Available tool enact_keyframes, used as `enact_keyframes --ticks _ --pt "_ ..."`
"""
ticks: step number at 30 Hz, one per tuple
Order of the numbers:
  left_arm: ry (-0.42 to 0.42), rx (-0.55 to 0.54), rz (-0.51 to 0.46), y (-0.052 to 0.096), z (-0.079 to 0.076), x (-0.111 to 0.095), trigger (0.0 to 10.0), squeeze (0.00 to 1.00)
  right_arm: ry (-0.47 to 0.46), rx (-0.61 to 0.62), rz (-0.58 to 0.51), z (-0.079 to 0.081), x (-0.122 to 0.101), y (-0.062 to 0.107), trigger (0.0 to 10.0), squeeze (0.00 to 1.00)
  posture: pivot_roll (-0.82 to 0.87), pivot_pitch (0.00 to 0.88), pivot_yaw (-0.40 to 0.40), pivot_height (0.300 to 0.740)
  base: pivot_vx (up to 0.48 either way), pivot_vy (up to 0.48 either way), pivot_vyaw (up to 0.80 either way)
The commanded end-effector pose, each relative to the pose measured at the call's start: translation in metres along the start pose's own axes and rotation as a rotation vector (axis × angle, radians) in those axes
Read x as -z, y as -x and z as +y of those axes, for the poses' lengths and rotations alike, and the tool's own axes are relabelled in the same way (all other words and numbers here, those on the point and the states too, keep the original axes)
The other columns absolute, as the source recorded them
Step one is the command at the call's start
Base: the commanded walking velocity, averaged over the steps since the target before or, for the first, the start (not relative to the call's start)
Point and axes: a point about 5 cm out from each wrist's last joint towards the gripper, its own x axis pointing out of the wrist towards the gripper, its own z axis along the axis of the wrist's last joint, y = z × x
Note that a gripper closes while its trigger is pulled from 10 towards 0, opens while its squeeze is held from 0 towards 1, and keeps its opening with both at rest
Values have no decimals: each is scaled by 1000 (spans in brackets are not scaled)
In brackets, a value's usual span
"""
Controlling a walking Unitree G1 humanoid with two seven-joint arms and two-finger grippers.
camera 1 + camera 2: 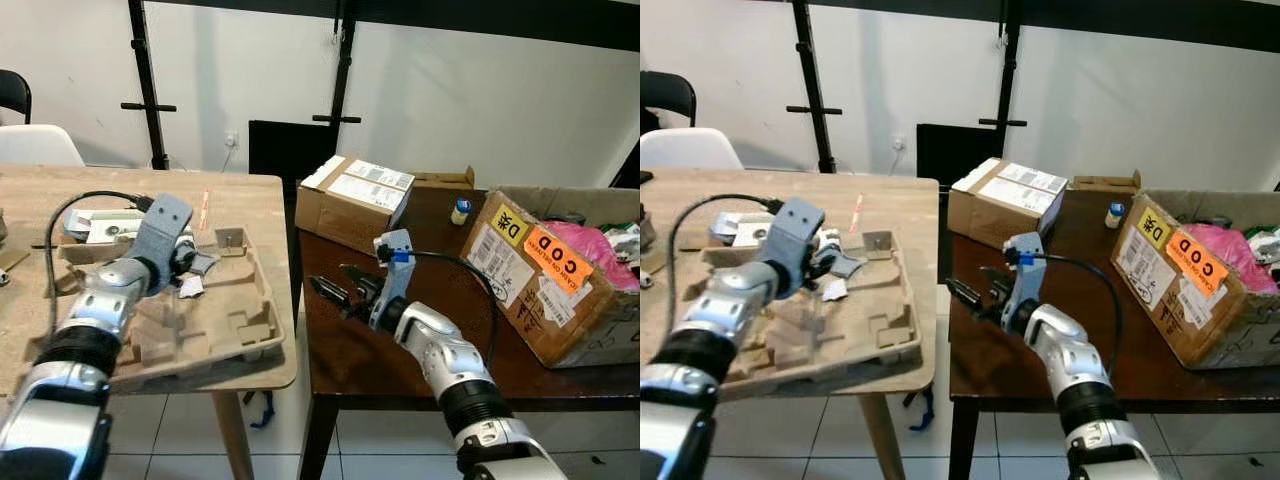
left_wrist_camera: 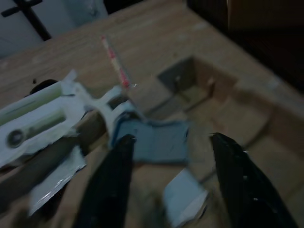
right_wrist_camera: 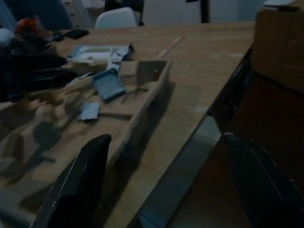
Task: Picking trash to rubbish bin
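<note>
Brown moulded pulp makes up the tray (image 1: 235,330) sitting on the pale wooden surface (image 1: 250,215) in the left half of the frame, and scraps of trash are lying in its upper part: a blue-grey card piece (image 2: 159,140) and a small white scrap (image 1: 190,287) just beside it. The left claw (image 2: 171,185) is hovering over the tray with its 2 fingers spread, the card piece lying between and just ahead of them. The right claw (image 1: 335,290) is hanging over the dark surface (image 1: 350,350) at centre frame, fingers also apart and holding nothing. A large open carton (image 1: 545,290) with pink material inside is standing at the right edge; it may be serving as the bin, though that is not certain. The step in hand looks like the approach to a pick. The next move is calling for the left claw to lower around the card piece and pinch it.
</note>
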Motion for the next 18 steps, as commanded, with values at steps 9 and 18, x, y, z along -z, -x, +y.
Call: enact_keyframes --ticks 9,18 --pt "36 -61 33 -4 1 9 10000 1000 -30 58 -2 7 15 4 10000 0 46 155 -17 740 0 0 0" --pt "-128 -89 60 -5 0 16 10000 1000 -28 72 0 8 17 8 10000 0 26 198 -11 740 0 0 0"
